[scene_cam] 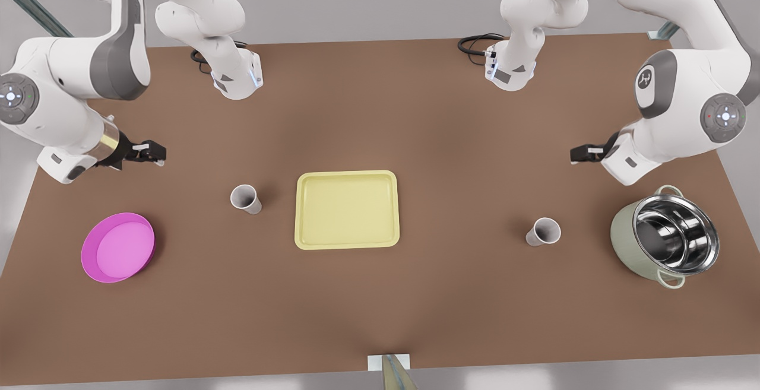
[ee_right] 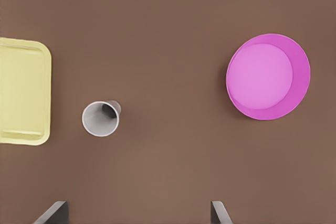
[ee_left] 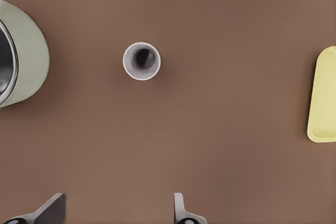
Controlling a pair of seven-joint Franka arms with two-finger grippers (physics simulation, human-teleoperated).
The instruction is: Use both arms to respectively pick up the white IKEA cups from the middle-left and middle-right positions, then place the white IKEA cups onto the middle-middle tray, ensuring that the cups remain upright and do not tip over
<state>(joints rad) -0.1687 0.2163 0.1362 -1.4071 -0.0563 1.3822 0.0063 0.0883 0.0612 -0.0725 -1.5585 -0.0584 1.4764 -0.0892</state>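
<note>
Two white IKEA cups stand upright on the brown table, one on each side of the pale yellow tray point(scene_cam: 347, 209). The cup point(scene_cam: 246, 198) at the front view's left also appears in the right wrist view point(ee_right: 101, 118), beside the tray point(ee_right: 23, 90). My right gripper point(scene_cam: 159, 154) point(ee_right: 137, 212) hovers open, apart from it. The other cup point(scene_cam: 543, 231) point(ee_left: 142, 61) stands at the front view's right, with the tray's edge point(ee_left: 324, 95) farther off. There my left gripper point(scene_cam: 573, 154) point(ee_left: 115, 211) hangs open, holding nothing.
A round magenta-pink dish point(scene_cam: 119, 247) point(ee_right: 268, 76) lies near the front view's left edge. A green steel-lined pot point(scene_cam: 665, 235) point(ee_left: 21, 61) stands at the far right, close to the right-hand cup. Both arm bases point(scene_cam: 237, 78) sit at the table's back.
</note>
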